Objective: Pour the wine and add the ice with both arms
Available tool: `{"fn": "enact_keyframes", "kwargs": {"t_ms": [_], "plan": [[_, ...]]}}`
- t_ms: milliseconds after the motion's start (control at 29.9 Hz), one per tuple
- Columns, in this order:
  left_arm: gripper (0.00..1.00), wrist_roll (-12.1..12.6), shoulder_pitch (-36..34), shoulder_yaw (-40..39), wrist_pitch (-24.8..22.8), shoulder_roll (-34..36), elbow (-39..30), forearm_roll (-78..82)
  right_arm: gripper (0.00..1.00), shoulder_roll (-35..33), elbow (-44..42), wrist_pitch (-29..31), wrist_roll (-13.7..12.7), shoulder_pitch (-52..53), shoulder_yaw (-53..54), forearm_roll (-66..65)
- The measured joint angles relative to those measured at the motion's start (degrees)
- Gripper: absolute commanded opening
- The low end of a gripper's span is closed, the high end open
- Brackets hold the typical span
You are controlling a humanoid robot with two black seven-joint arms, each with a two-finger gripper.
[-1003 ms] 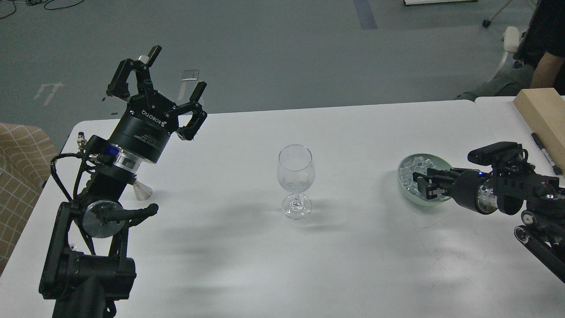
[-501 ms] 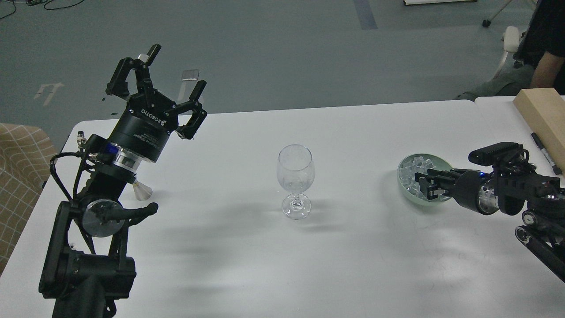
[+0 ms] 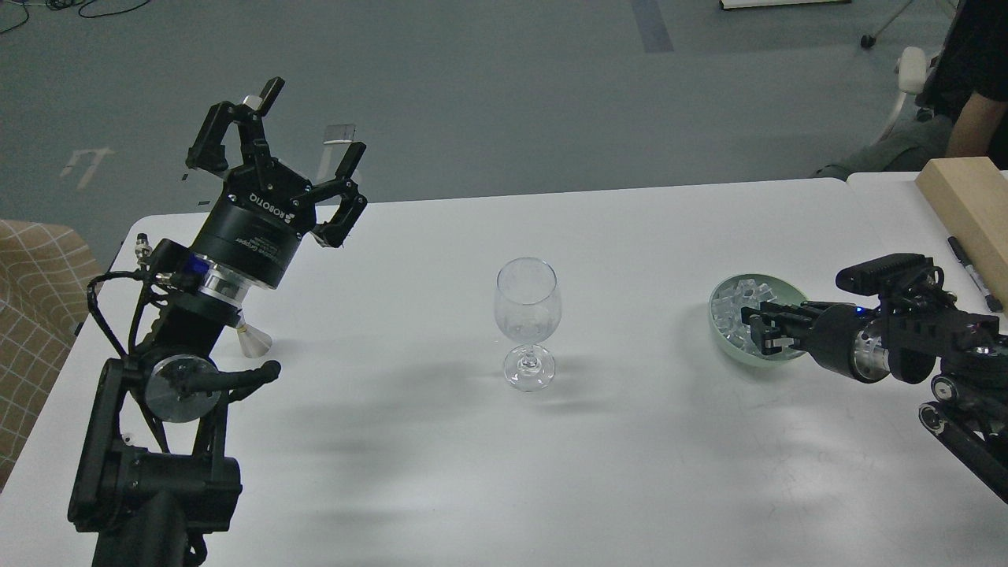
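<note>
An empty clear wine glass (image 3: pixel 528 311) stands upright at the middle of the white table (image 3: pixel 630 465). A heap of small clear ice cubes (image 3: pixel 731 311) lies in a pale green bowl (image 3: pixel 778 283) at the right. My right gripper (image 3: pixel 761 332) reaches in low from the right, its fingertips over the bowl's near side. Its fingers are nearly closed, but I cannot tell whether they hold ice. My left gripper (image 3: pixel 313 122) is raised at the far left, pointing up and away, open and empty.
A small clear cone-shaped object (image 3: pixel 253 340) stands on the table, partly hidden behind my left arm. A wooden block (image 3: pixel 969 197) and a black pen (image 3: pixel 973 272) lie at the far right. A person (image 3: pixel 972 87) sits beyond the right corner.
My left gripper has not moved. My right gripper has stayed in place over the bowl. The glass has not moved.
</note>
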Motion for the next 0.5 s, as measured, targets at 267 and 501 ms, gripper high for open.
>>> {"fn": "enact_keyframes", "kwargs": {"t_ms": [267,501], "plan": [[0.98,0.00,0.01,0.17,0.00,0.00,0.00,0.00,0.06,0.08,0.10,-0.14,0.17,0.00,0.63,0.00],[0.98,0.00,0.03,0.18,0.00,0.00,0.00,0.08,0.05,0.09,0.72,-0.34,0.36,0.37,1.54,0.00]]}}
